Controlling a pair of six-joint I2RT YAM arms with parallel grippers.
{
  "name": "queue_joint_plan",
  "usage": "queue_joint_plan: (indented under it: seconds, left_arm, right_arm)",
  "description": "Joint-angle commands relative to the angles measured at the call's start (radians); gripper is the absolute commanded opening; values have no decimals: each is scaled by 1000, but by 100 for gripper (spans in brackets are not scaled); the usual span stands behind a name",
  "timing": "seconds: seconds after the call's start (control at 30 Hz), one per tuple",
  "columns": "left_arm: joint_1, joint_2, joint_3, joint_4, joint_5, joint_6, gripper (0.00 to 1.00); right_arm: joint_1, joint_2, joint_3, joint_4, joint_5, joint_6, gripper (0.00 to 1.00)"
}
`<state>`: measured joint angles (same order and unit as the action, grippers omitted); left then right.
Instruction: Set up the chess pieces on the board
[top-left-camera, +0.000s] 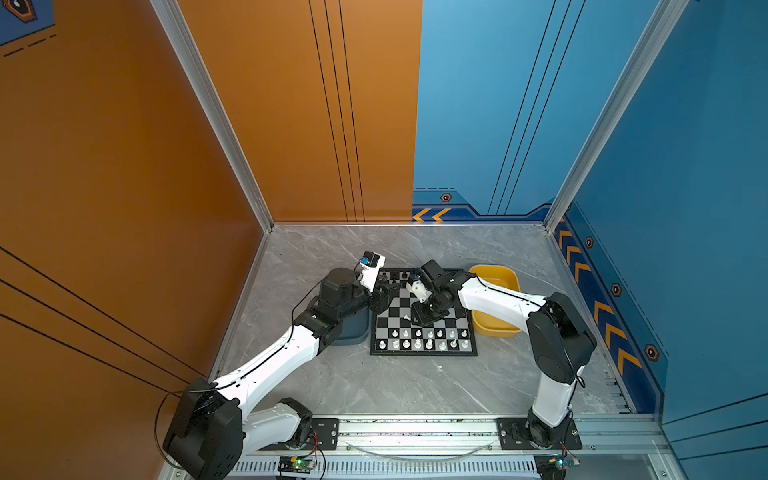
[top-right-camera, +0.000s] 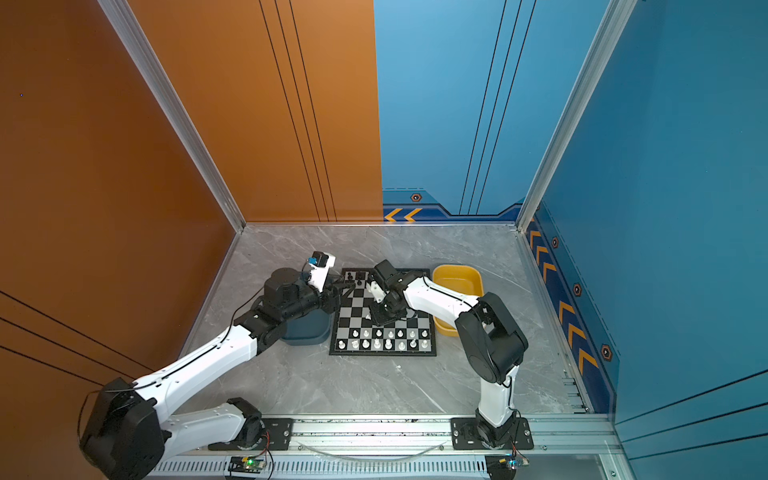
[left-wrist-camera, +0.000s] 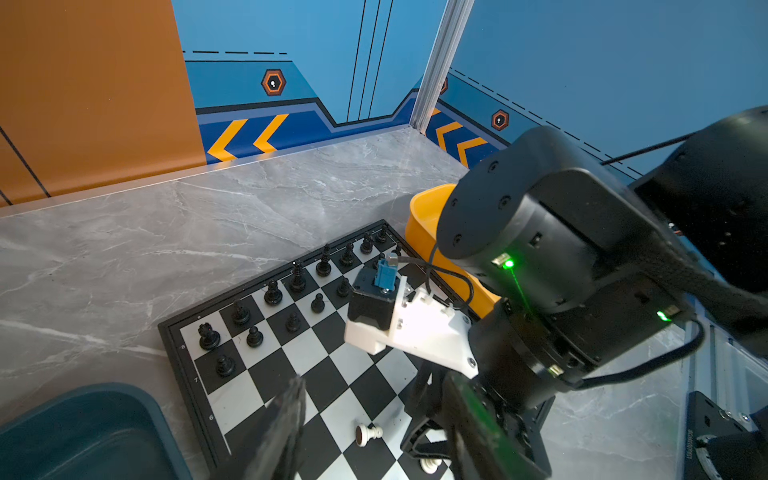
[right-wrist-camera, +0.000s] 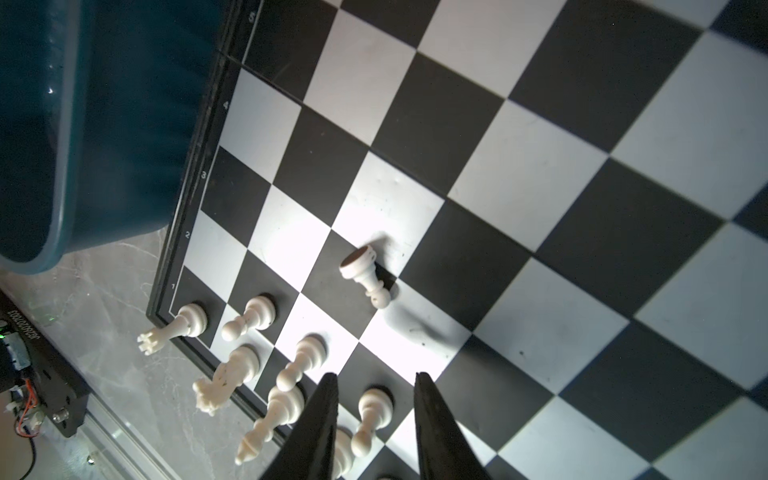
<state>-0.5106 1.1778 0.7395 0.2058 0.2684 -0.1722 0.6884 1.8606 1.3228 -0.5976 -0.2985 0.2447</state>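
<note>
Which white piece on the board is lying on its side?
The lone white pawn ahead of the two white rows; its base shows, the others stand upright.

Bare board (right-wrist-camera: 540, 208) centre, 1 fallen pawn (right-wrist-camera: 365, 274)

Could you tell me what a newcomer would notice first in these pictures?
A lone white pawn lies toppled on its side mid-board, while the other white pieces stand in rows along the near edge of the board. The black pieces line the far edge. Close by, the right gripper hovers with its jaws apart and nothing between them.
</note>
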Motion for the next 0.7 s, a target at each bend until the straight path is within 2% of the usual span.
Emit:
queue_joint_plan:
  seconds: [0.0, 0.67]
  left_arm:
    - [9, -33, -16, -19, -18, 23, 55]
    - [29, -79, -43, -29, -23, 28, 55]
  right_arm:
    - [5, 35, 46, -32, 38, -41, 34]
    - [51, 150, 144, -68, 48, -71, 34]
